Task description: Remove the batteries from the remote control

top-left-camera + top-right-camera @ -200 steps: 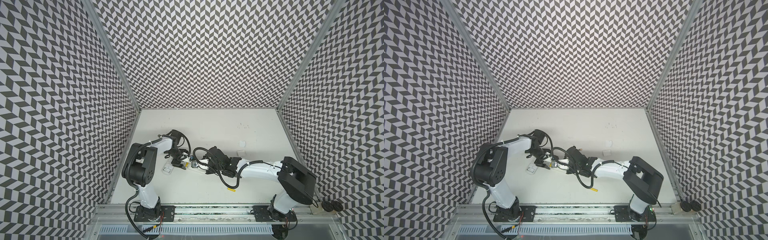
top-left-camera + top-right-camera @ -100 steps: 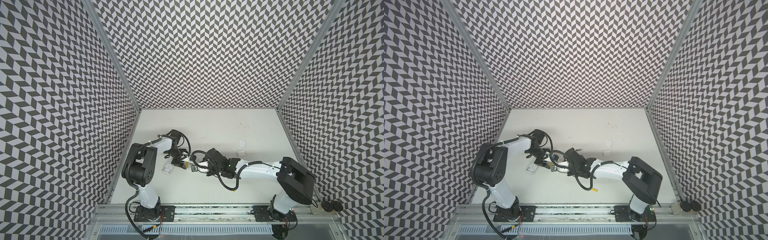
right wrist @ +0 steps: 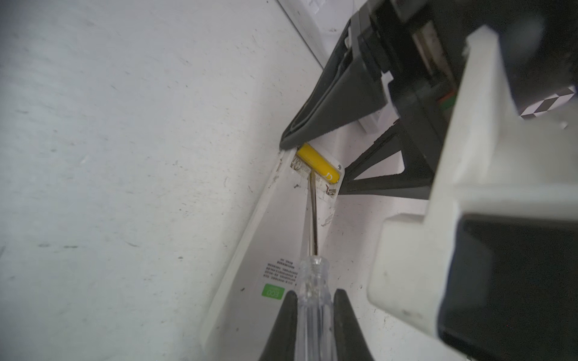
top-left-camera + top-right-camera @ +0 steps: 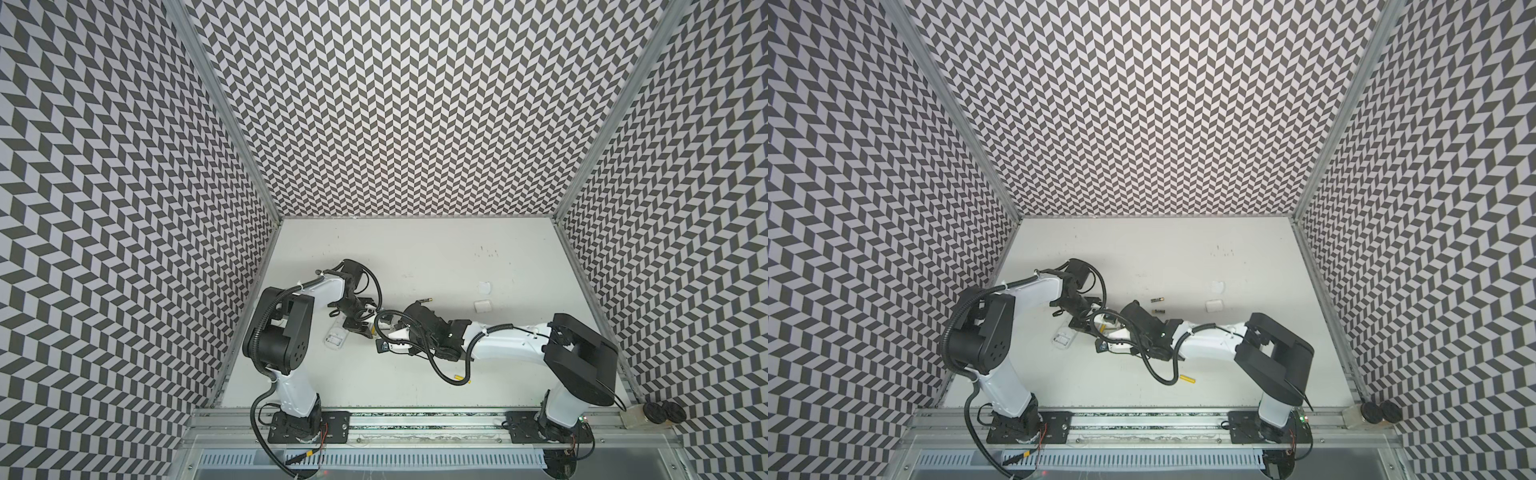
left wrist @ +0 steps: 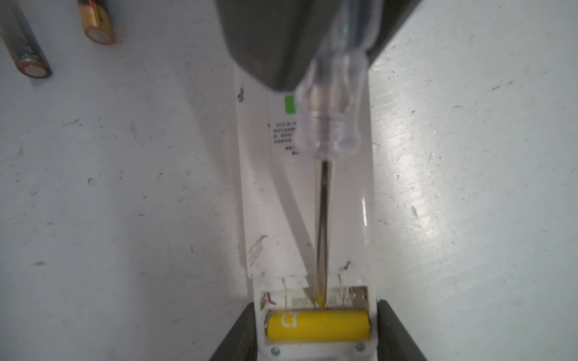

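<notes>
The white remote control (image 5: 281, 203) lies back up with its compartment open. My left gripper (image 5: 315, 304) is shut on its end, one finger against each side. One yellow battery (image 5: 317, 325) sits crosswise in the compartment, beside an empty slot. My right gripper (image 3: 315, 293) is shut on the clear handle of a screwdriver (image 3: 312, 215), whose tip rests in the empty slot against the yellow battery (image 3: 317, 162). Two black and gold batteries (image 4: 1157, 299) (image 4: 1158, 311) lie on the table behind the right arm. Another yellow battery (image 4: 1187, 378) lies toward the front.
A white plastic device with an open compartment lies left of the grippers, near the left arm's base link. Two small white pieces (image 4: 483, 306) (image 4: 484, 286) sit at the right back. Patterned walls close in three sides. The right arm's cable (image 4: 440, 365) loops low over the table.
My left gripper's jaws have closed in on the remote's end. The right gripper has turned with the screwdriver.
</notes>
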